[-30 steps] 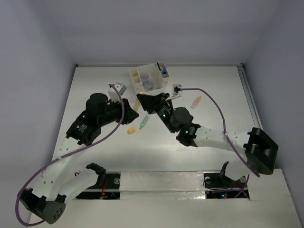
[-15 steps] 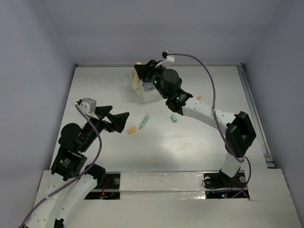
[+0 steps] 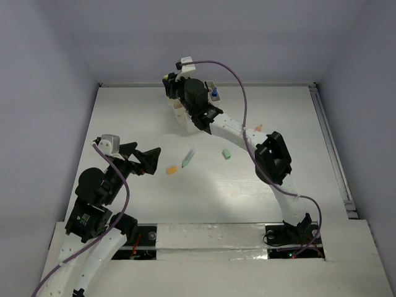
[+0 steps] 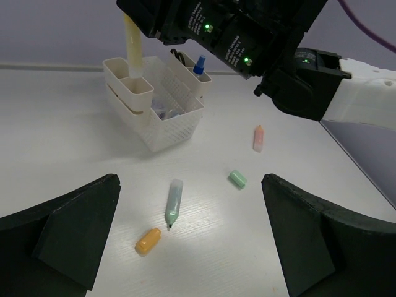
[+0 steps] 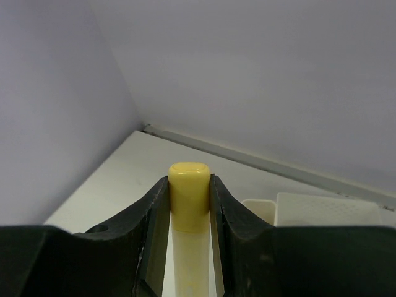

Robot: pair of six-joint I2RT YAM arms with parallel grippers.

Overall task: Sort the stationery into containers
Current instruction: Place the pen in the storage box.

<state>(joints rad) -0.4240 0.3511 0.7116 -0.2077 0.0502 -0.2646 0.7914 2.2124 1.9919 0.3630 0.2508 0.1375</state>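
Organizer [image 4: 162, 127] — blue-capped bottle [image 4: 199, 64] inside; right gripper [image 5: 188, 180] clamps yellow stick [image 4: 132, 43] above it; left gripper [image 4: 190, 185] spread — empty

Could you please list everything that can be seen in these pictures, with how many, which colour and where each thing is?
organizer: one, cream-white, far part of the table
yellow stick: one, yellow, upright, lower end at a small corner compartment of the organizer
blue-capped bottle: one, blue cap showing, in a far compartment of the organizer
marker: one, light green, lying on the table in front of the organizer
orange block: one, orange, by the marker's tip
green block: one, green, right of the marker
pink piece: one, pink with an orange end, beyond the green block
table: one, white
left gripper: one, black, open, empty
right gripper: one, black, shut on the yellow stick
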